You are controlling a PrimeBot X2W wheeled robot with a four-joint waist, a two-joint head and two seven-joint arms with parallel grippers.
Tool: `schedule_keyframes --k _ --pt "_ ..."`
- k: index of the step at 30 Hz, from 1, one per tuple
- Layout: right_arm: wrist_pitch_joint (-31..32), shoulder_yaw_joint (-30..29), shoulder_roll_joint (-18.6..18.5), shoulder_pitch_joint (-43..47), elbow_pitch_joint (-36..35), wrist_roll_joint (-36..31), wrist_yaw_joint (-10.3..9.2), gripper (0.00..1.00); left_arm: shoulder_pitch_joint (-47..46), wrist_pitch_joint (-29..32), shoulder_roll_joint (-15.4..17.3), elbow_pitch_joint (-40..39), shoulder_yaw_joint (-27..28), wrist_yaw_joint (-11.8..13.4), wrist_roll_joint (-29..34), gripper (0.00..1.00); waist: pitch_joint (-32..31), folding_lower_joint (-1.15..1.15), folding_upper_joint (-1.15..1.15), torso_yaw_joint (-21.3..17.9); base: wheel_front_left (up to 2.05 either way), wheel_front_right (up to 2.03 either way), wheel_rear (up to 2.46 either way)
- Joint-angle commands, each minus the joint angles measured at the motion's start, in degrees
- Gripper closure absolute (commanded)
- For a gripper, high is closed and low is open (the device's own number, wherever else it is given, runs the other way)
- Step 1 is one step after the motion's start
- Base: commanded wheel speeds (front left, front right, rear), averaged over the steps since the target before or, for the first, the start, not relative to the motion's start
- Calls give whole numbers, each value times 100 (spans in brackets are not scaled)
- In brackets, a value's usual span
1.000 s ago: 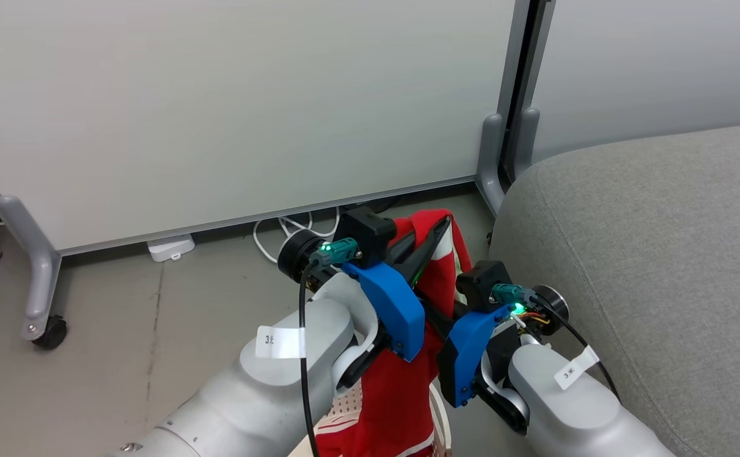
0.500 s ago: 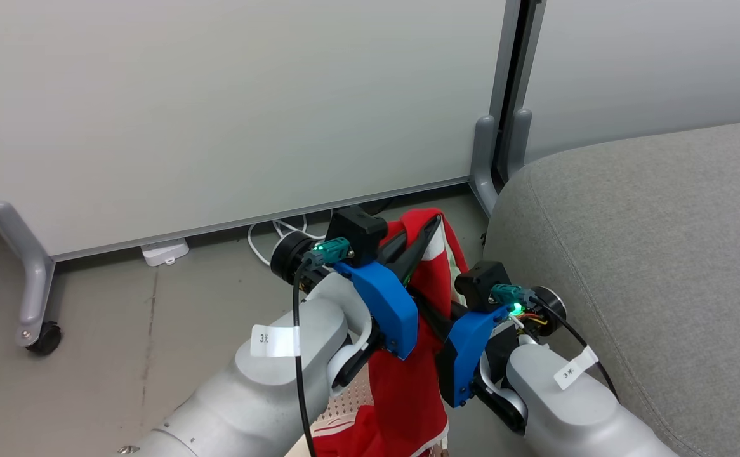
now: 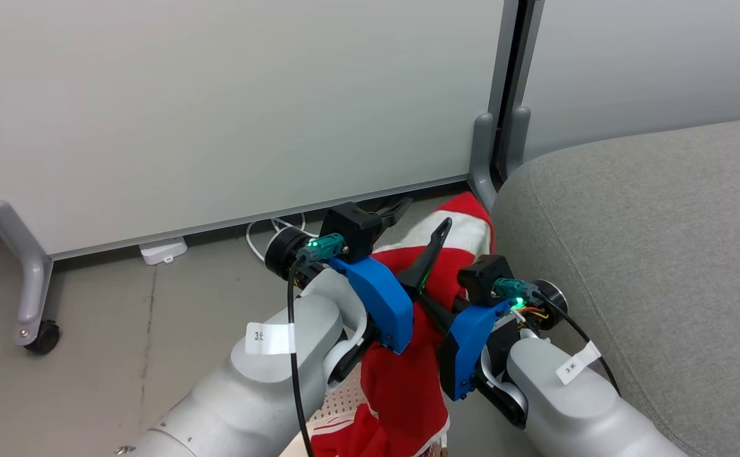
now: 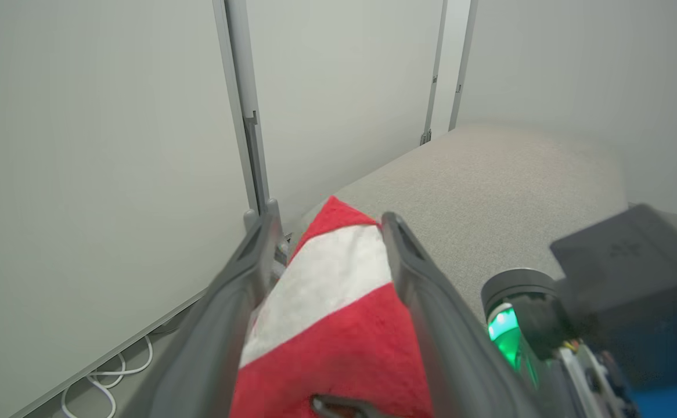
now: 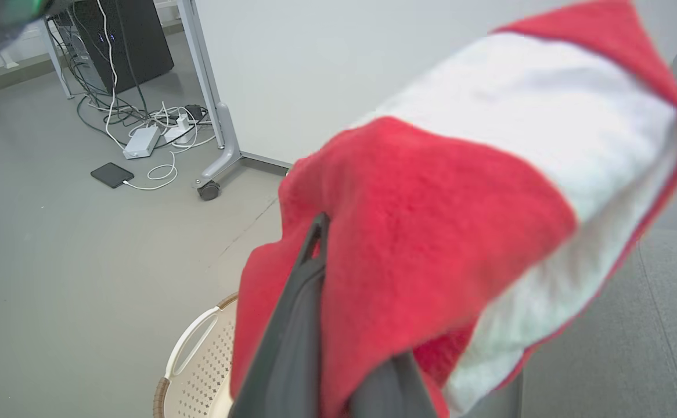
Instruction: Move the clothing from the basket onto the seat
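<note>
**Head view.** The seat (image 3: 649, 241), a grey woven cushion with a rounded edge, serves as the reference for every position. The left gripper (image 3: 421, 218) is raised just off the seat's rounded corner. Its two dark fingers stand well apart, one clear of the cloth and the other lying across it. The clothing (image 3: 408, 381) (red, with a broad white band near its top) hangs in a long fold beside the seat's front edge. Its upper end is lifted to the seat's corner, and whether it touches the corner cannot be told. The right gripper (image 3: 436, 311), nearer the seat than the left one, is closed on the red fabric lower in the fold. The basket (image 3: 344, 401) sits beside the seat, under the hanging cloth, with red fabric with a white stripe lying over it.

**Left wrist view.** The left gripper (image 4: 328, 223) has its fingers spread, with the clothing (image 4: 327, 302) lying between them unpinched. The cloth's tip points toward the seat (image 4: 489, 186).

**Right wrist view.** The right gripper (image 5: 314, 249) has its fingers pressed together, and the clothing (image 5: 431, 232) is draped over and around them. The basket (image 5: 196, 348) lies below, away from the seat (image 5: 605, 348).

**Background.** A partition panel (image 3: 218, 114) stands behind the seat, with its post (image 3: 483, 158) just beside the seat's corner. Cables (image 3: 275, 228) lie farther from the seat, along the panel's foot.
</note>
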Motion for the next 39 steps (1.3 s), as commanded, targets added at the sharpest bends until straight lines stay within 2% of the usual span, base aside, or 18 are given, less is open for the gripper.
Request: schedule_keyframes --k 1,8,18,24,33,39 --pt "-38 9 11 -87 17 31 1 100 72 -28 3 -13 49 -29 48 0 5 0 0 9 0 0 0" --pt "-144 -2 12 -173 88 -17 1 100 410 -27 191 -384 602 32 715 0 49 0 0 41 0 0 0" --pt "-271 -160 -30 -230 -35 -165 1 100 1830 -23 598 -1590 2068 223 1904 0 132 0 0 -2 0 0 0" --pt "-288 -243 -59 -156 -116 -257 1 100 2605 -22 645 -2004 2878 260 2453 0 160 0 0 7 0 0 0" --pt "-261 -351 -55 -47 -254 -360 1 100 3536 -22 660 -2378 3865 118 3090 0 157 0 0 10 0 0 0" --pt "-226 -418 -72 37 -337 -407 1 100 3989 -22 572 -2499 4310 28 3386 0 150 0 0 30 0 0 0"
